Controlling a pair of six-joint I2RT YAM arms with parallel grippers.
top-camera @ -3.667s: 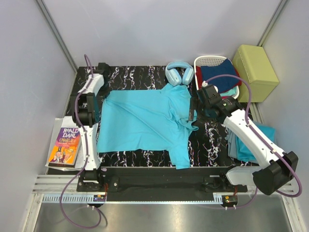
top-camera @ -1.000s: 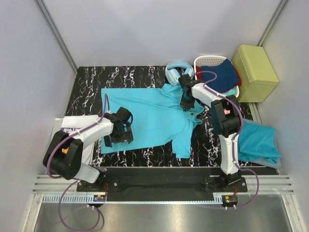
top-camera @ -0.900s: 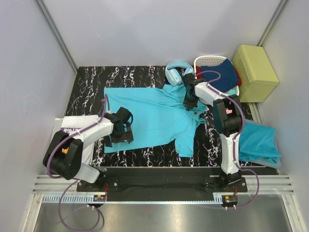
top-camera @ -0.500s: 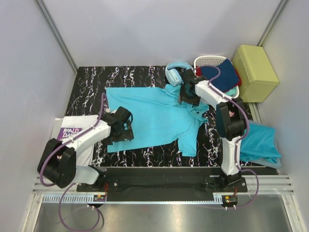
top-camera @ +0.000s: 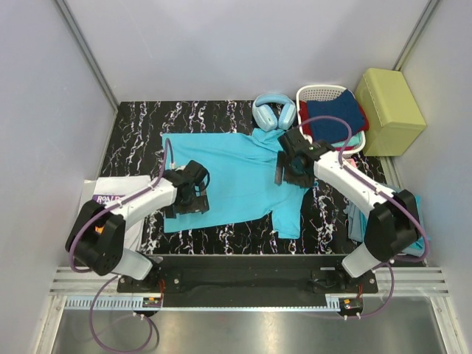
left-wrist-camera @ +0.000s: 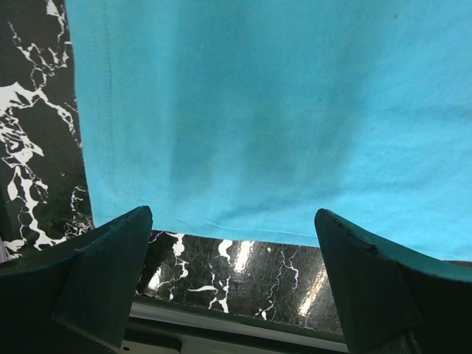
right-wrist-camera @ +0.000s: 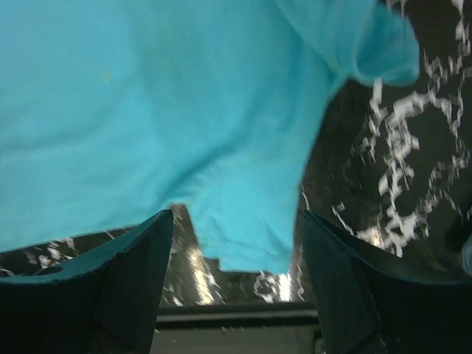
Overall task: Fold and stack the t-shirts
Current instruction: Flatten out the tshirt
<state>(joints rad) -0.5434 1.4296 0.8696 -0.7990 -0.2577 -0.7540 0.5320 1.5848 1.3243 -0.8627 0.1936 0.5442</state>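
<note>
One turquoise t-shirt (top-camera: 236,173) lies spread flat on the black marble table (top-camera: 140,125), collar toward the right and one sleeve pointing at the near edge. My left gripper (top-camera: 189,202) hovers open over its lower left corner; in the left wrist view the hem (left-wrist-camera: 243,228) runs just beyond the open gripper (left-wrist-camera: 232,276). My right gripper (top-camera: 285,171) is open above the shirt's right shoulder, with the sleeve (right-wrist-camera: 243,221) under it and nothing between the fingers (right-wrist-camera: 125,287). A second t-shirt (top-camera: 359,221) lies bunched at the table's right edge, partly behind the right arm.
Pale blue headphones (top-camera: 273,110) lie at the back by the shirt. Next to them a white basket (top-camera: 317,92) holds dark blue and red clothes. A yellow-green box (top-camera: 389,110) stands far right. A book (top-camera: 99,200) lies on the table's left edge.
My right gripper has opened, let go of the shirt near the collar and drawn back toward the near side. The shirt now lies flatter. The left gripper has opened and moved toward the near side.
</note>
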